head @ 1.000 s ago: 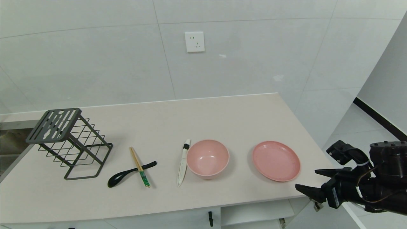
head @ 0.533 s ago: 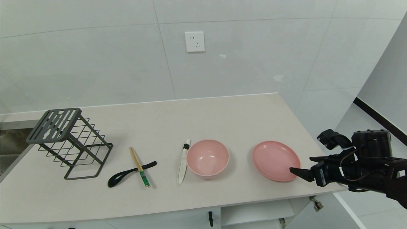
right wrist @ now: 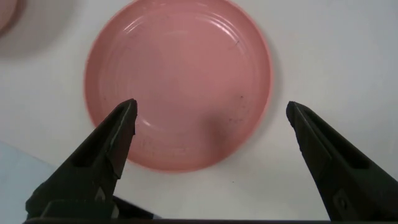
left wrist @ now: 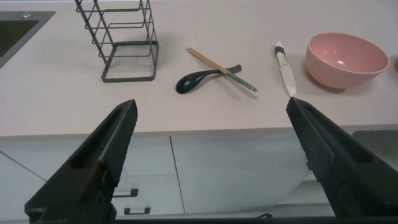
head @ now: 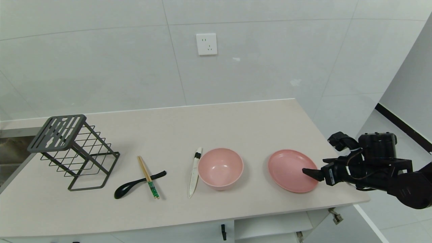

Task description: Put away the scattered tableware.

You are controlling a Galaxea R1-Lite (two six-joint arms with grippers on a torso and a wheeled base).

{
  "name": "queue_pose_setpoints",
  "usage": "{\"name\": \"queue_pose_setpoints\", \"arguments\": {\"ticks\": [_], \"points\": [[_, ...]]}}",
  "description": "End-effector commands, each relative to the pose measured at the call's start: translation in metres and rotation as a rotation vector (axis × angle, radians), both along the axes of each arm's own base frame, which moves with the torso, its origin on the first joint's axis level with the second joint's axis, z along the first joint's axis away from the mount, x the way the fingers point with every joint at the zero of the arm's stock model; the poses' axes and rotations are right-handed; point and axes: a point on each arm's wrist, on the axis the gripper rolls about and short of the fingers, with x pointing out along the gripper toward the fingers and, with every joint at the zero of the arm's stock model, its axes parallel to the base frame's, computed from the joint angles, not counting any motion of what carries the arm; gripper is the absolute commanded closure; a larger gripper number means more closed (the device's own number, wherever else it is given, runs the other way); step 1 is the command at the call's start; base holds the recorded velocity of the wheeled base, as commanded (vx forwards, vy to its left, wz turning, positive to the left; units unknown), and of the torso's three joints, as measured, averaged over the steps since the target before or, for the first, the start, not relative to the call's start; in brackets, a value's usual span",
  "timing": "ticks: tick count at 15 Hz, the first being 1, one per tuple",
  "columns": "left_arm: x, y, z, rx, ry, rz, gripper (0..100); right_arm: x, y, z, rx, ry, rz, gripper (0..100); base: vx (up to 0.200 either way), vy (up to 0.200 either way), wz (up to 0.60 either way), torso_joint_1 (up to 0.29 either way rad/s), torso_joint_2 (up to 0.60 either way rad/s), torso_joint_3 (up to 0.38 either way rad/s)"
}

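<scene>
On the pale counter (head: 236,125), from left to right, lie a black spoon (head: 136,184) crossed by wooden chopsticks (head: 147,177), a white knife (head: 194,172), a pink bowl (head: 220,167) and a pink plate (head: 293,170). My right gripper (head: 314,166) hangs open just above the plate's right rim. In the right wrist view its fingers (right wrist: 210,109) straddle the plate (right wrist: 180,81). My left gripper (left wrist: 210,104) is open and empty, held out in front of the counter's front edge, facing the spoon (left wrist: 202,78), chopsticks (left wrist: 221,62), knife (left wrist: 285,62) and bowl (left wrist: 346,59).
A dark wire rack (head: 72,150) stands at the counter's left end, next to a sink (head: 10,152). The counter ends just right of the plate. White cabinet fronts (left wrist: 236,168) run below the front edge. A wall socket (head: 206,44) sits on the tiled wall.
My right gripper has sunk a little and moved left, from off the counter's front right corner to over the plate's right rim. The tableware has not moved.
</scene>
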Motion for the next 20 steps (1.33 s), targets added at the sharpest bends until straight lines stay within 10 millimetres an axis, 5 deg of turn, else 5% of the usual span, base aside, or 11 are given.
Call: {"name": "queue_pose_setpoints", "arguments": {"ticks": [1, 11, 20], "points": [[0.000, 0.000, 0.000, 0.000, 0.000, 0.003, 0, 0.009, -0.003, -0.012, -0.005, 0.009, -0.011, 0, 0.000, 0.000, 0.00, 0.000, 0.00, 0.000], [0.000, 0.000, 0.000, 0.000, 0.000, 0.001, 0, 0.054, -0.001, -0.036, -0.004, -0.023, -0.024, 0, 0.000, 0.000, 0.00, 0.000, 0.00, 0.000], [0.000, 0.000, 0.000, 0.000, 0.001, 0.001, 0, 0.051, 0.009, -0.043, -0.007, 0.000, 0.011, 0, 0.000, 0.000, 0.00, 0.000, 0.00, 0.000]]}}
